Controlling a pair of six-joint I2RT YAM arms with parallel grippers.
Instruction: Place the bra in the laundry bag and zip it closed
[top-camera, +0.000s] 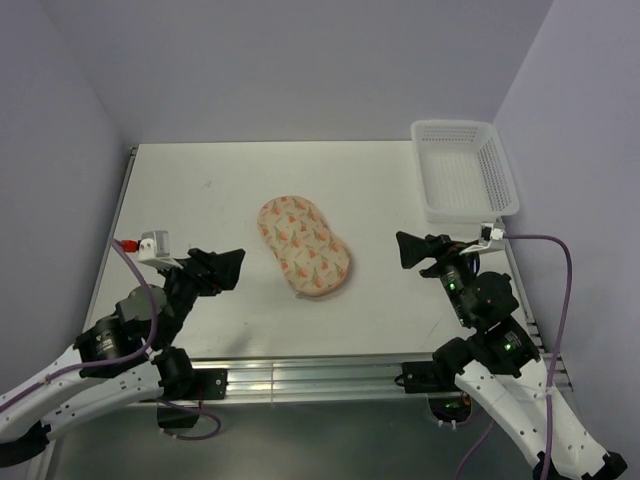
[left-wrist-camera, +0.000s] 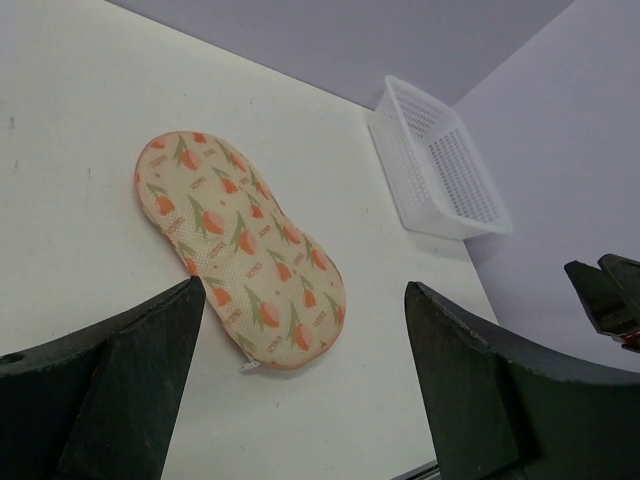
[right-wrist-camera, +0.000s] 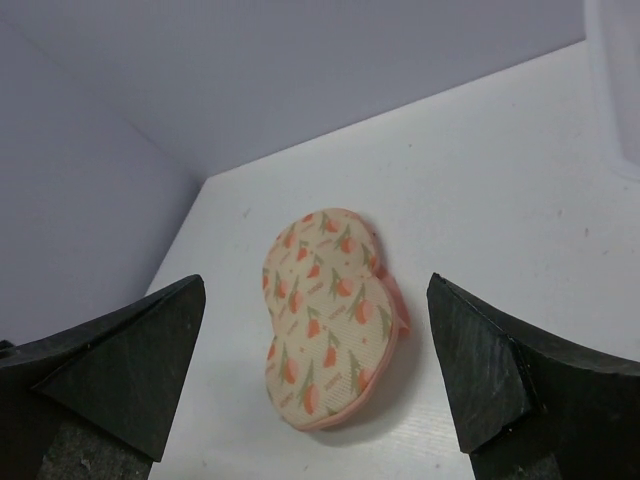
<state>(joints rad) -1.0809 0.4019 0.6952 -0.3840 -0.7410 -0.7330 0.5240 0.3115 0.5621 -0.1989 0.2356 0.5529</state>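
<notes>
The laundry bag lies closed in the middle of the table, cream with orange and green print. It also shows in the left wrist view and the right wrist view. A small white zip pull sticks out at its near end. The bra is out of view. My left gripper is open and empty, left of the bag and apart from it. My right gripper is open and empty, right of the bag and apart from it.
A white perforated plastic basket stands at the table's far right corner, also in the left wrist view. Lilac walls close the back and both sides. A metal rail runs along the near table edge.
</notes>
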